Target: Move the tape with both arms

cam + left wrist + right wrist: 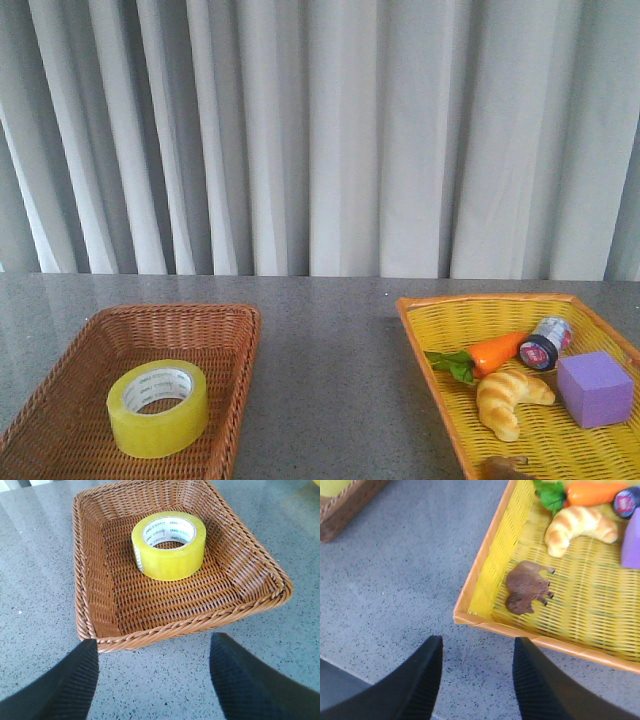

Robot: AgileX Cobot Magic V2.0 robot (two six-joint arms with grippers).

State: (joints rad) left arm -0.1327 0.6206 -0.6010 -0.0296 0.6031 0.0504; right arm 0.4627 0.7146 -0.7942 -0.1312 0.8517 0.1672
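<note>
Toward the front-left corner of the grey speckled desk point(330, 380) sits a brown wicker basket point(60, 420), and the tape point(158, 407), a wide yellow roll with a white printed core, lies flat on the basket's floor with its hole facing up. Seen from the left wrist, the left claw point(154, 680) hangs over bare desk just outside the basket's rim, its two black ribbed fingers point(75, 677) spread wide with nothing between them, well short of the tape point(169, 546). Near the front-right corner stands a yellow woven basket point(440, 350) holding a toy carrot point(497, 352), a croissant point(508, 397), a purple block point(595, 388), a small dark cylinder point(545, 343) and a brown animal figure point(526, 587). The right claw point(477, 680) hovers above the desk beside that basket's corner, fingers apart and empty.
</note>
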